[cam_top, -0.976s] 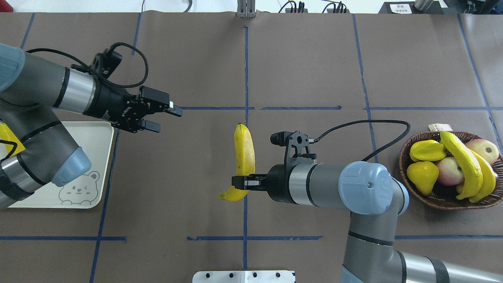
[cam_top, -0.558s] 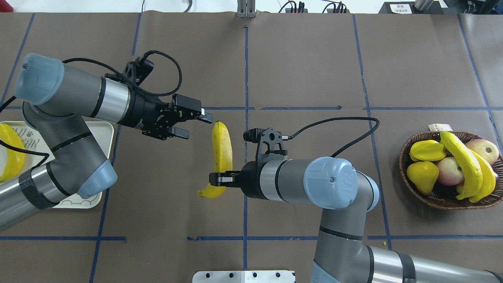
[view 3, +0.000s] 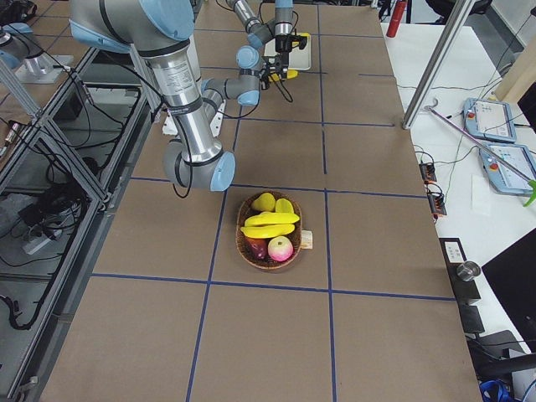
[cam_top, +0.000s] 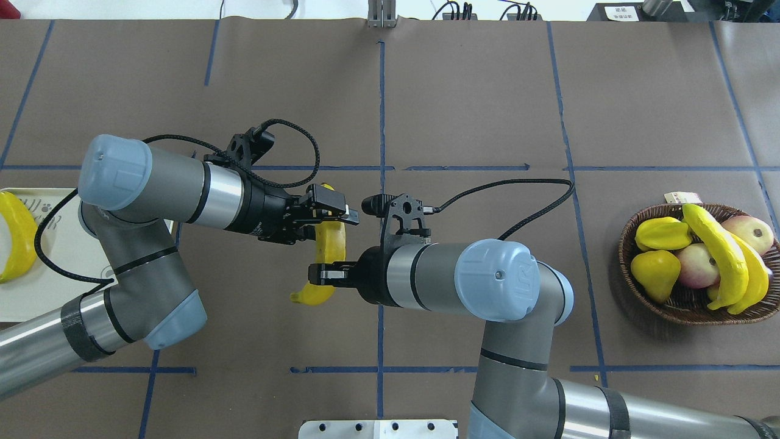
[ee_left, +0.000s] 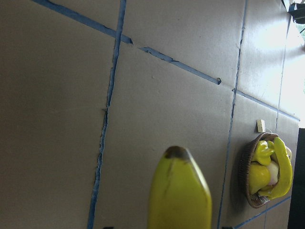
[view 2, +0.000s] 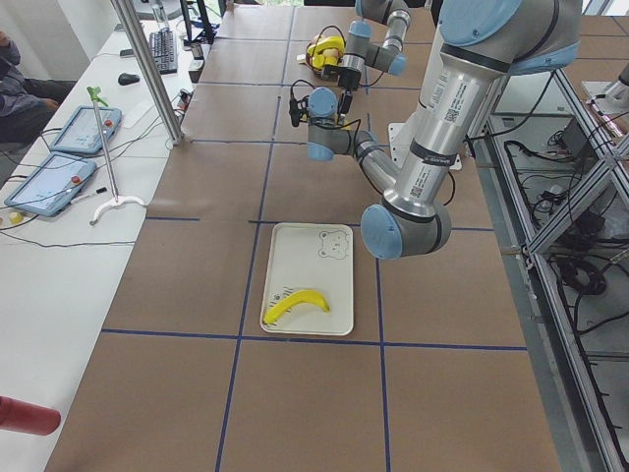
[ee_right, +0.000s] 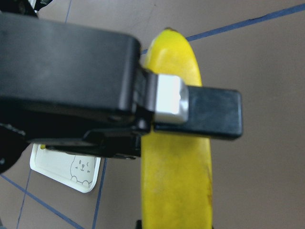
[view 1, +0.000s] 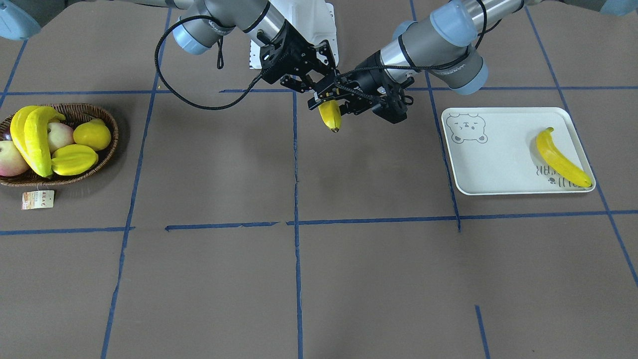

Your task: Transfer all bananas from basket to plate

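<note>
Overhead view: right gripper (cam_top: 317,275) jaws are clamped on the near part of the banana (cam_top: 331,244), carried above the centre of the worktop (cam_top: 463,91). Left gripper (cam_top: 334,223) jaws stand wide astride its far part; contact not determinable. Basket (cam_top: 624,259) at right holds two bananas (cam_top: 725,256) among other fruit (cam_top: 661,235). Plate (cam_top: 33,292) at left carries a second banana (cam_top: 15,244). Worktop is brown paper with blue tape lines (cam_top: 381,110). Right wrist view: one finger (ee_right: 209,114) of the left gripper lies across the banana. Against 0.6 s ago: left jaws, then short of the banana, now straddle it; the banana is further left.
</note>
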`<control>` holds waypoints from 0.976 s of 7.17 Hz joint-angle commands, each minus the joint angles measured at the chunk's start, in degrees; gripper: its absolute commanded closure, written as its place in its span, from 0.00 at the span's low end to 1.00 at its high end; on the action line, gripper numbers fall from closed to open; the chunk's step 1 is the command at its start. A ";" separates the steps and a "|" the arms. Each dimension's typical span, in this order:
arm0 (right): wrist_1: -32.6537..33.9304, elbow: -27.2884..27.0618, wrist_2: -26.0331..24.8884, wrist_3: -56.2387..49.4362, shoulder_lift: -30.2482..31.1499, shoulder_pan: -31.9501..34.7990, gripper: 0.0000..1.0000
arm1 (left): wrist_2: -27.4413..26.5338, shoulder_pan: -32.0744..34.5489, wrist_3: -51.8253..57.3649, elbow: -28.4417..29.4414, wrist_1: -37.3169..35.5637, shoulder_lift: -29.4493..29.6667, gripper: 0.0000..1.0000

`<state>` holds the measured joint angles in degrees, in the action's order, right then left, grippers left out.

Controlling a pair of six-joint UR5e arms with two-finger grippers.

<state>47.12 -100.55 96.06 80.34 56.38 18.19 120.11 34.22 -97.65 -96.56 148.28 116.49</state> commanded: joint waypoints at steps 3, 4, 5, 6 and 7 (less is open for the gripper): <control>-0.28 0.01 0.00 0.26 -0.04 0.00 0.50 | -0.05 -0.03 -0.09 -0.47 0.00 -0.21 1.00; -0.10 0.01 0.00 0.26 -0.04 0.09 0.01 | -0.05 0.06 -0.09 -0.47 0.00 -0.30 1.00; -0.19 -0.08 0.00 0.26 -0.04 0.09 0.01 | 0.04 0.06 -0.09 -0.56 0.00 -0.30 1.00; -0.10 -0.26 0.09 0.17 0.05 0.61 0.01 | 0.21 0.15 0.00 -0.82 0.00 -0.73 1.00; -0.10 -0.52 0.61 0.17 0.22 1.31 0.01 | 0.30 0.49 0.00 -0.83 0.00 -1.00 1.00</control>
<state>47.00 -100.81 96.26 80.54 56.45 18.83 120.28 34.44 -97.67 -97.29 148.27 115.82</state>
